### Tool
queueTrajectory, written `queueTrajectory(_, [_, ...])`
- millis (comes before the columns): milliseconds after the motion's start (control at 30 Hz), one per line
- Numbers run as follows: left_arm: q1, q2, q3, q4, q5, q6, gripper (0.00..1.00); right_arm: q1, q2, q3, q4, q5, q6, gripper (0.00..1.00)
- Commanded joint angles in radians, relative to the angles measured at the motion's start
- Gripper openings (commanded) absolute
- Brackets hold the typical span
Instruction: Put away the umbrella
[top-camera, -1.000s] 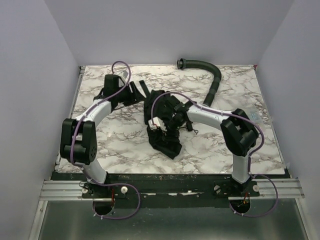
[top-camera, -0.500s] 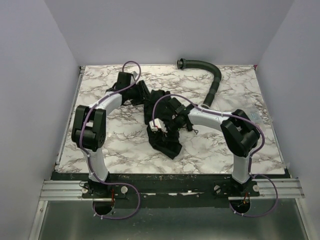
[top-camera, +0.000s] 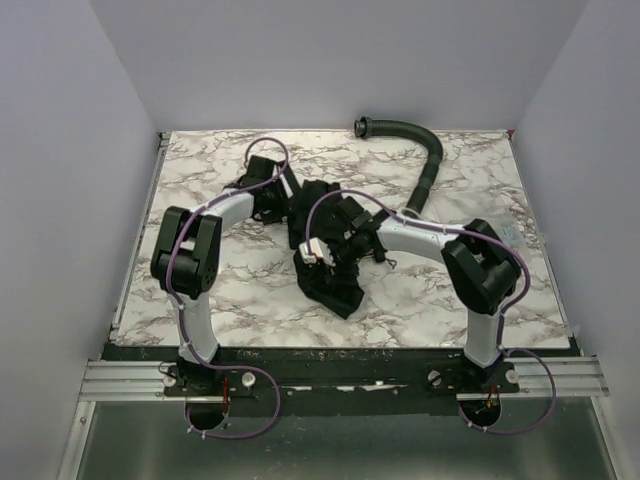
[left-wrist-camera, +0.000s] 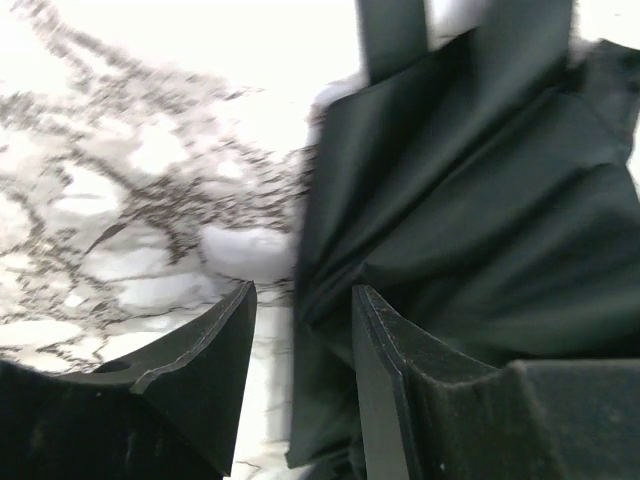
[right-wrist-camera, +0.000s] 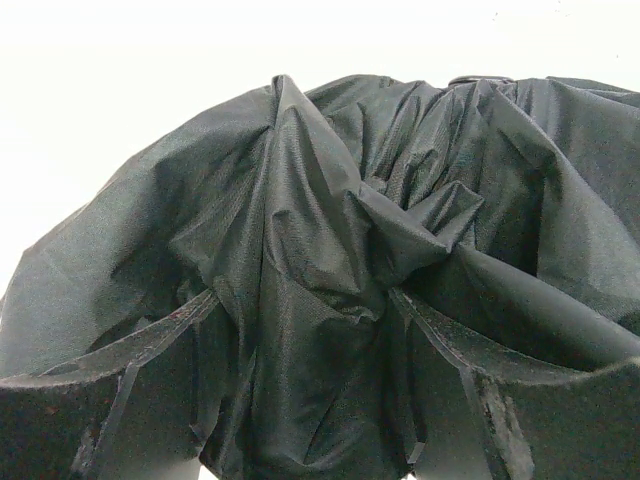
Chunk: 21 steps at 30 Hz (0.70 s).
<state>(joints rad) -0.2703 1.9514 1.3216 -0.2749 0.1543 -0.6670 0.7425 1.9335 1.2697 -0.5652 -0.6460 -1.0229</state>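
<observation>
The umbrella (top-camera: 325, 270) lay crumpled at mid-counter (top-camera: 260, 300), canopy loose and unbundled. The right gripper (right-wrist-camera: 305, 300) straddled a bunched canopy fold. The left gripper (left-wrist-camera: 303, 300) stood open, straddling the canopy edge. Folding and stowing were not yet done.

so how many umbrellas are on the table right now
1. The crumpled black fabric umbrella lies mid-way across the white marbled tabletop; the curved dark ribbed hose at the back right isn't one.
</observation>
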Motion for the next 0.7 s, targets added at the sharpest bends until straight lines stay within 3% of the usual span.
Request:
queueTrajectory(0, [-0.022,-0.06,-0.088,0.079,-0.133,-0.075,0.42,0.007,0.01,-0.073,-0.04,-0.006,0.01,0.66])
queueTrajectory(67, [-0.026,-0.042,-0.074,0.057,-0.146,-0.095,0.36,0.007,0.003,-0.087,-0.041,-0.01,0.011,0.65])
queueTrajectory(233, [-0.041,-0.002,-0.002,-0.008,-0.123,-0.084,0.34,0.007,-0.018,-0.116,-0.039,-0.008,0.014,0.65])
queueTrajectory(367, [-0.06,-0.01,-0.022,-0.021,-0.043,-0.038,0.11,0.007,-0.029,-0.119,-0.037,-0.006,0.014,0.65])
queueTrajectory(667, [-0.179,-0.132,-0.246,0.004,0.045,-0.024,0.04,0.006,-0.053,-0.122,-0.004,0.037,0.028,0.65])
